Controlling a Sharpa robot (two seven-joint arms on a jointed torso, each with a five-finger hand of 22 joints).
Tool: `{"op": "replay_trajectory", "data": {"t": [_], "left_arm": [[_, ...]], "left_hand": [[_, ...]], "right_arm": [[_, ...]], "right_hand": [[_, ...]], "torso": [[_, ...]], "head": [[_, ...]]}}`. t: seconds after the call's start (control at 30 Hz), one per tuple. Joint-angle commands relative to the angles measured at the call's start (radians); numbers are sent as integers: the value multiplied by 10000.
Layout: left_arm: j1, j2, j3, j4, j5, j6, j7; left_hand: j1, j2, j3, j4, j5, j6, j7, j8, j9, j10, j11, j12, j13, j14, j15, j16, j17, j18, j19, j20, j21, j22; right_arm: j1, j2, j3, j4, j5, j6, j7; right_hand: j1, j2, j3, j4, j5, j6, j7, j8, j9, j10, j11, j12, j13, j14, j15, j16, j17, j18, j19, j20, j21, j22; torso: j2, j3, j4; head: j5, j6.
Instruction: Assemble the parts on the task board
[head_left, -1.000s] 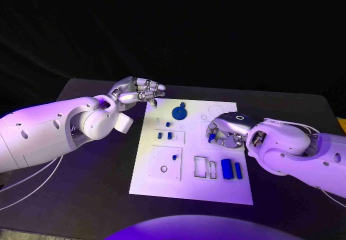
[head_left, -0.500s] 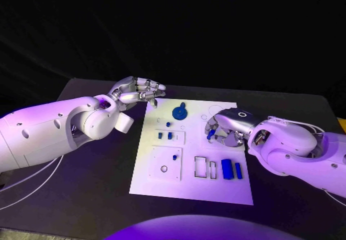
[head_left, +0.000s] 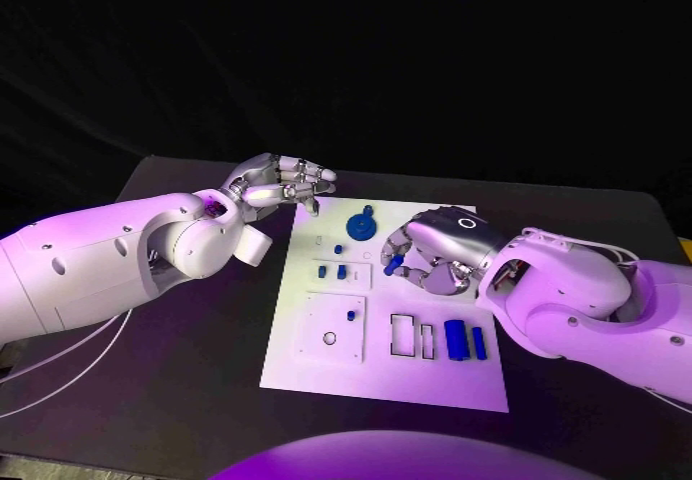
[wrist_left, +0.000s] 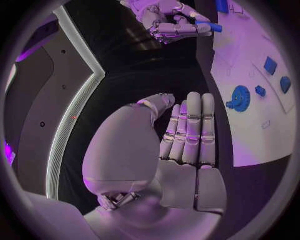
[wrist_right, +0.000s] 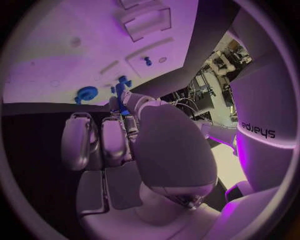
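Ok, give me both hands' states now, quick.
Left hand: fingers nearly straight, holding nothing.
Right hand: holding a small blue part.

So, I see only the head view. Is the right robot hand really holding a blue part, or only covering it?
Observer: Holding. In the left wrist view the right robot hand pinches the blue part, and one end sticks out free.
Operator: And the left robot hand, is anything inside it?
Observer: Nothing. Its own wrist view shows the left robot hand with a bare palm, its fingers straight and side by side.
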Motion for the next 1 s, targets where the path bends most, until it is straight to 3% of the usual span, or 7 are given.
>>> {"op": "replay_trajectory", "data": {"t": [0.03,0.27,0.4,0.53,0.63,0.7,1.0], "left_arm": [[7,34,5,19,-14,168,63],[8,74,5,12,-14,175,79],[8,100,5,0,-10,170,87],[8,121,6,-1,0,179,85],[8,123,6,-5,4,183,86],[8,125,5,-15,5,183,89],[7,130,5,-25,8,196,86]], "left_hand": [[-93,31,-15,-40,22,-51,-1,28,10,-43,3,65,16,-43,6,49,-16,128,-62,-4,-51,11],[-93,31,-15,-40,22,-51,-1,28,10,-43,3,65,16,-43,6,49,-16,128,-62,-4,-51,11],[-93,31,-15,-40,22,-51,-1,28,10,-43,3,65,16,-43,6,49,-16,128,-62,-4,-51,11],[-118,41,-16,-40,17,-65,3,47,19,-72,7,110,20,-54,12,63,-21,128,-65,3,-58,7],[-118,41,-16,-40,17,-65,3,47,19,-72,7,110,20,-54,12,63,-21,128,-65,3,-58,7],[-118,41,-16,-40,17,-65,3,47,19,-72,7,110,20,-54,12,63,-21,128,-65,3,-58,7],[-118,41,-16,-40,17,-65,3,47,19,-72,7,110,20,-54,12,63,-21,128,-65,3,-58,7]], "right_arm": [[-127,301,-6,125,-59,55,-92],[-558,1038,-9,56,-153,68,24],[-969,1485,-24,-197,-172,67,145],[-1311,1848,-45,-479,-173,62,250],[-1483,2019,-55,-619,-167,59,299],[-1570,2118,-60,-705,-166,67,317],[-1710,2303,-91,-952,-217,343,182]], "right_hand": [[-60,60,45,-29,60,-39,1,40,153,662,-575,1,-15,45,-25,-23,-16,-130,110,-23,-40,1616],[-85,57,69,-54,68,-52,6,45,164,657,-572,-15,-14,45,-23,-20,-10,-127,104,-21,-59,1614],[-108,58,90,-73,81,-66,13,48,171,652,-566,-28,-13,44,-20,-22,-15,-123,98,-20,-79,1610],[-140,56,118,-103,104,-85,21,51,182,645,-560,-46,-11,39,-14,-32,-36,-119,90,-17,-106,1607],[-149,58,130,-115,112,-93,23,53,186,645,-558,-52,-10,40,-13,-28,-29,-119,89,-15,-107,1608],[-155,58,142,-129,118,-98,25,55,190,645,-557,-57,-8,41,-12,-26,-28,-120,91,-15,-102,1611],[-227,38,150,-160,114,-108,35,71,211,652,-548,-71,-1,43,-5,-18,-19,-121,92,-9,-96,1618]], "torso": [[13,-4,-3],[-13,-11,-7],[-27,-25,-16],[-15,9,-8],[-13,10,-4],[-24,-4,-7],[0,6,-18]], "head": [[29,-36],[103,-53],[197,-75],[344,-117],[375,-120],[376,-119],[434,-144]]}}
